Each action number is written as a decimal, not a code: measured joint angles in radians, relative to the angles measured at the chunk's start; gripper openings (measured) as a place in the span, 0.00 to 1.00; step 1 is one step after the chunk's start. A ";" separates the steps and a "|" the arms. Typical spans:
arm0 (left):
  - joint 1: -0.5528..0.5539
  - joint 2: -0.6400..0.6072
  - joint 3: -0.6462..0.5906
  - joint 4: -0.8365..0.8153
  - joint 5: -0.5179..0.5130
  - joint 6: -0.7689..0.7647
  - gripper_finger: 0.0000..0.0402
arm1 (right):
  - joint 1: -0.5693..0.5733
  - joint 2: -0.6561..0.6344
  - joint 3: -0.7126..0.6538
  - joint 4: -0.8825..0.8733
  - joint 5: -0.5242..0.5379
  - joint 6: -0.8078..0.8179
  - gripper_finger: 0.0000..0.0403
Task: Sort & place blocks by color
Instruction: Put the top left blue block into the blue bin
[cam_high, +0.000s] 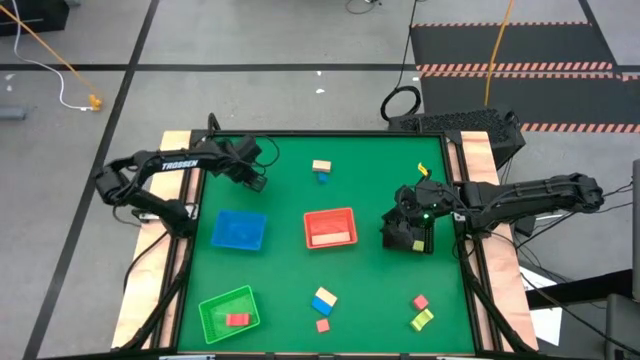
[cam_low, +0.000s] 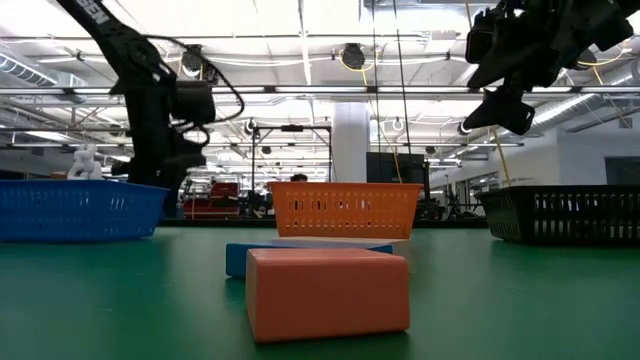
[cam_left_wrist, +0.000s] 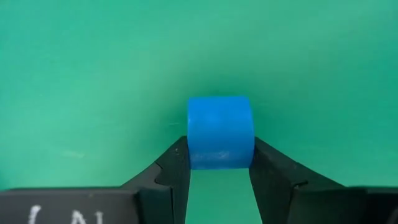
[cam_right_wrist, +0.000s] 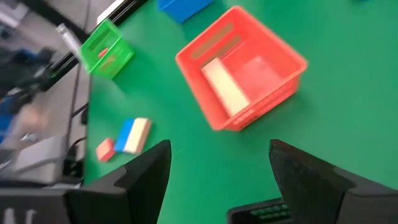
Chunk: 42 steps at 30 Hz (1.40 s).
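- Overhead, four square plastic trays sit on the green table (cam_high: 370, 290): blue tray (cam_high: 239, 229), red tray (cam_high: 330, 227), green tray (cam_high: 229, 311), black tray (cam_high: 408, 235).
- Left gripper (cam_left_wrist: 219, 171), upper left, pinches a small blue block (cam_left_wrist: 220, 132) between its fingers.
- Right gripper (cam_right_wrist: 217, 165) hangs wide open and empty, centre right.
- Loose blocks lie along the lower edge.

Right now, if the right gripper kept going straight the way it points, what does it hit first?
Likely the red mesh tray holding a pale tan bar, which sits dead ahead of the open right gripper. Only bare green mat shows before it. Depth is unclear, so it might meet mat first.
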<state>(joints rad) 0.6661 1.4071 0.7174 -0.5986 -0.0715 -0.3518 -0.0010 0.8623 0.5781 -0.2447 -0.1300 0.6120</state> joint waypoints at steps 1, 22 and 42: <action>-0.020 -0.015 0.000 0.004 0.000 -0.011 0.32 | 0.000 0.000 0.000 0.000 0.016 -0.001 0.65; -0.650 -0.353 0.002 0.182 0.018 -0.308 0.32 | 0.000 0.000 0.000 0.002 0.161 -0.077 0.65; -0.936 -0.362 0.002 -0.279 0.042 -0.858 0.33 | 0.000 0.000 0.000 0.001 0.163 -0.082 0.65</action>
<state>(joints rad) -0.2699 1.0447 0.7192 -0.8775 -0.0297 -1.2097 -0.0010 0.8619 0.5777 -0.2436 0.0334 0.5297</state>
